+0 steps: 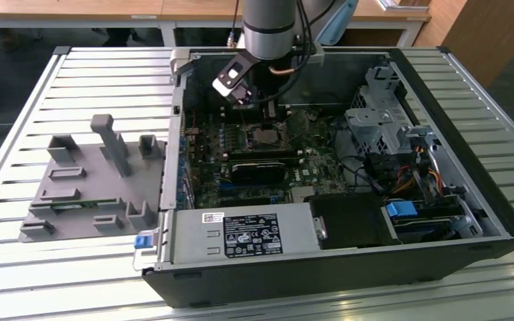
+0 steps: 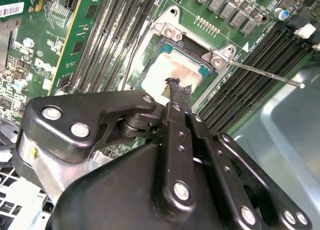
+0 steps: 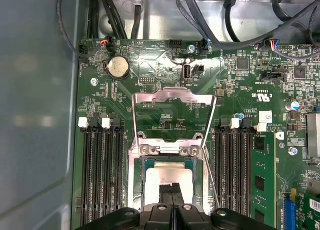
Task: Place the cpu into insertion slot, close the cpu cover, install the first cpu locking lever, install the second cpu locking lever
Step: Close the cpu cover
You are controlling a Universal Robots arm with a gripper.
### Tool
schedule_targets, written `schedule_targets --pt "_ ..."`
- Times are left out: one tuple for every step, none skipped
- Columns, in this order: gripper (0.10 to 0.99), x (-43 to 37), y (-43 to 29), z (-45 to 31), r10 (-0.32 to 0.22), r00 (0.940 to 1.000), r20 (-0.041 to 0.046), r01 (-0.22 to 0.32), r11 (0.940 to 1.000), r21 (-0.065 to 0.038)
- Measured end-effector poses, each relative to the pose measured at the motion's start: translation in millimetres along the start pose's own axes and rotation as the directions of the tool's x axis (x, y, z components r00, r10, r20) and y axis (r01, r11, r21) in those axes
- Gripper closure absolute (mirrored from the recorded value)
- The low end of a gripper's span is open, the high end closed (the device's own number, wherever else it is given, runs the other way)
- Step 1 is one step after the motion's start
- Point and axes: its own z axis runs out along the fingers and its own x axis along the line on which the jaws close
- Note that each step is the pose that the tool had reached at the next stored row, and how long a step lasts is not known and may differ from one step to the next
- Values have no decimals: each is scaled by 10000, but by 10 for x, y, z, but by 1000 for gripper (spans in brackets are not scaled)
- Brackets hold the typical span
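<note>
Black linkages carry the gripper (image 2: 177, 90), nearest in both wrist views, and the two fingers (image 3: 166, 192) are clenched against each other with nothing between them. Their frayed dark tips are over the cpu (image 2: 170, 70); whether they press on it cannot be told. The cpu lies flat in the insertion slot (image 3: 134, 185), its silvery top smeared with a pale patch, and the slot's metal rim frames it on the green motherboard (image 3: 165, 55).

Just beside the slot a thin metal locking lever (image 2: 265, 73) sticks out free over the neighbouring memory slots (image 3: 100, 170), not latched down. Beyond the cpu in the first wrist view, the cpu cover (image 3: 172, 96) is swung open off the slot, hinged at its screwed edge, with green board showing through its square window. Farther on sits a round coin cell (image 3: 119, 67), then dark cables (image 3: 210, 25) against the metal wall.

The exterior view shows the arm reaching down into the open computer case (image 1: 328, 274), which lies on a slatted metal worktop (image 1: 78, 73). A grey moulded fixture (image 1: 88, 180) rests right beside the case, toward the exterior view's left.
</note>
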Motion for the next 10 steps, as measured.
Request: schedule_targets --pt "980 0 0 -5 0 10000 1 0 10000 0" --pt "980 0 1 -10 0 10000 0 0 10000 0" --pt "980 0 1 -16 0 10000 1 0 10000 0" --pt "980 0 1 -23 0 10000 1 0 10000 0" --pt "980 0 2 -29 0 10000 2 0 10000 1" --pt "980 0 2 -31 0 10000 0 0 10000 0" --pt "980 0 2 -35 0 10000 1 0 10000 0" --pt "980 0 3 -39 0 10000 1 0 10000 0" --pt "980 0 3 -44 1 10000 1 -1 10000 0" --pt "980 0 3 -50 0 10000 1 0 10000 0"
